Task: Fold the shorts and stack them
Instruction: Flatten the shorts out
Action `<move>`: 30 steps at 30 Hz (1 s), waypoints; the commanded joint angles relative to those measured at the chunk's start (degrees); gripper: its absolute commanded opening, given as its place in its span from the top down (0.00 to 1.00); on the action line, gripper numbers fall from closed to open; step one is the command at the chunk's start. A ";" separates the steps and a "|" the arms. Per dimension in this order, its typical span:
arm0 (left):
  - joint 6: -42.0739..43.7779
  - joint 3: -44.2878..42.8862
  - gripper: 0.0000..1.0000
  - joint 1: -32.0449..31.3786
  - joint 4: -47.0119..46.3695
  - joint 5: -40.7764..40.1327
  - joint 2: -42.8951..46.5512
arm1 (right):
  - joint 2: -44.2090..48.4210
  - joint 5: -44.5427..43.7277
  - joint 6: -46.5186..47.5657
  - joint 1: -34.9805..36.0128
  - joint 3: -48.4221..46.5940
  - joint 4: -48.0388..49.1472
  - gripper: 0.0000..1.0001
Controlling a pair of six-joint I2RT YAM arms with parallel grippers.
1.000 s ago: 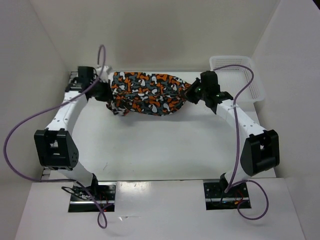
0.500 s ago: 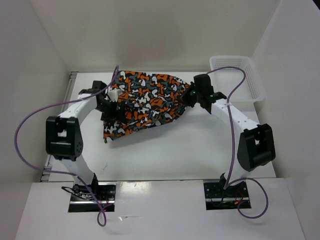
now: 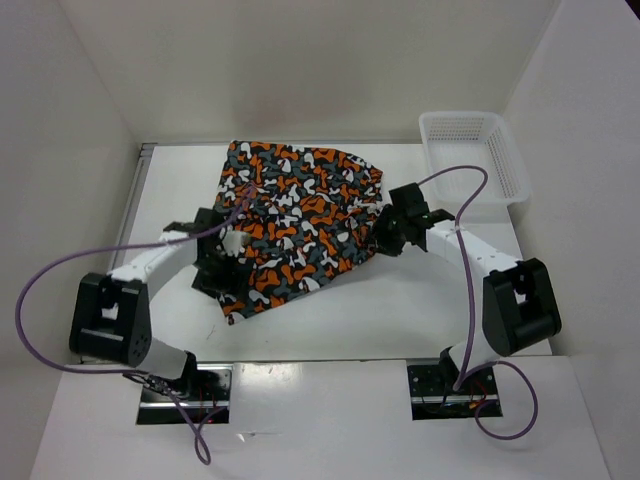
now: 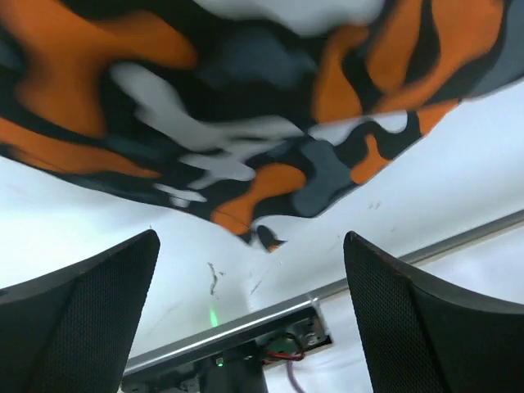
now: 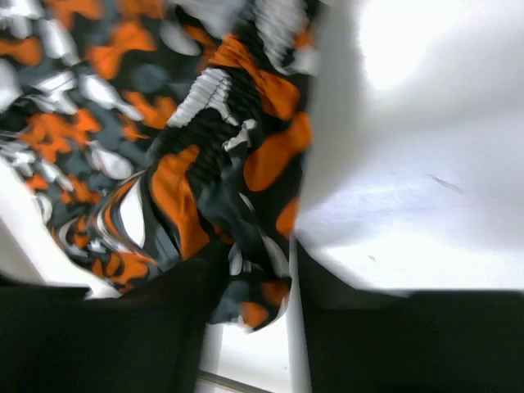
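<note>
The shorts (image 3: 300,215), in orange, black, grey and white blotches, lie spread on the white table (image 3: 400,310), reaching from the back centre down to the front left. My left gripper (image 3: 222,268) sits at their near-left corner, open wide. In the left wrist view its gripper (image 4: 250,243) holds nothing, and the shorts' (image 4: 246,123) edge lies just beyond the fingertips. My right gripper (image 3: 388,235) is at the shorts' right edge. In the right wrist view its gripper (image 5: 258,282) has the jaws parted, with a gathered edge of the shorts (image 5: 205,164) loose in the gap.
A white mesh basket (image 3: 515,165) stands at the back right, close behind the right arm. Purple cables loop off both arms. White walls close in the table at the left, back and right. The arm mounts (image 3: 185,392) sit at the near edge.
Both arms came down and toward the near edge, laying the shorts out flat. The left gripper opened and let go of the cloth. The right jaws parted just now.
</note>
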State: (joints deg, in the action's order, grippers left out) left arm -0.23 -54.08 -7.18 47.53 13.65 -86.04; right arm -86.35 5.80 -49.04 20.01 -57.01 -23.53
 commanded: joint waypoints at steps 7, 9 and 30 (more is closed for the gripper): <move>0.23 21.21 0.00 -13.37 -19.06 -9.67 28.38 | 10.14 -7.12 3.42 -0.06 6.38 -8.03 0.16; 0.23 21.21 0.00 -14.70 -18.44 -11.18 25.15 | 9.45 -6.60 2.81 -0.58 6.39 -7.23 0.16; 0.23 23.49 0.31 -21.73 -15.62 -17.25 13.00 | -6.11 -15.21 0.78 -1.11 2.09 -0.82 0.17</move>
State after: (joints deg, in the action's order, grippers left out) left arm -0.38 -33.85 -28.21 32.36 -0.82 -72.12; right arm -90.37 -8.16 -48.14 19.59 -51.90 -28.18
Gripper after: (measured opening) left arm 0.727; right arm 0.832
